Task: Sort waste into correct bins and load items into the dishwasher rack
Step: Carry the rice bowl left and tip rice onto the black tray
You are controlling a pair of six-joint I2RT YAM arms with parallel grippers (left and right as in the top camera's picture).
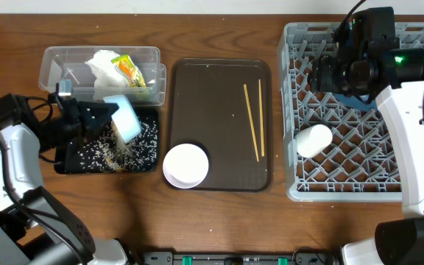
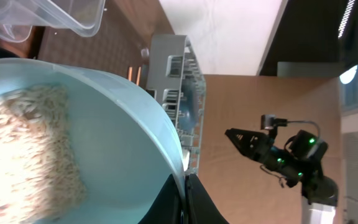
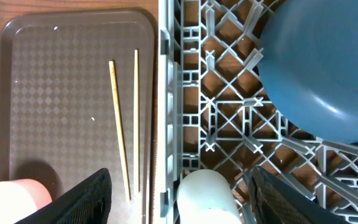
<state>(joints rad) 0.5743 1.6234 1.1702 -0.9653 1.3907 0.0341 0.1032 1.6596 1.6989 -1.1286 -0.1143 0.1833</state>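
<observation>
The left gripper (image 1: 107,114) is clamped on the rim of the light blue bowl (image 1: 127,119), holding it tipped over the black tray (image 1: 68,163), where loose rice (image 1: 120,151) lies scattered. The right gripper (image 3: 185,180) hangs above the dishwasher rack (image 1: 293,191) with its fingers spread wide and empty, beside the dark blue plate (image 3: 322,68) and the white cup (image 1: 313,140) in the rack. The tissue paper (image 1: 103,68) and snack wrapper (image 1: 129,72) sit in the clear tub (image 1: 57,62), while the chopsticks (image 1: 255,121) and white bowl (image 1: 185,165) rest on the brown serving tray (image 1: 205,96).
</observation>
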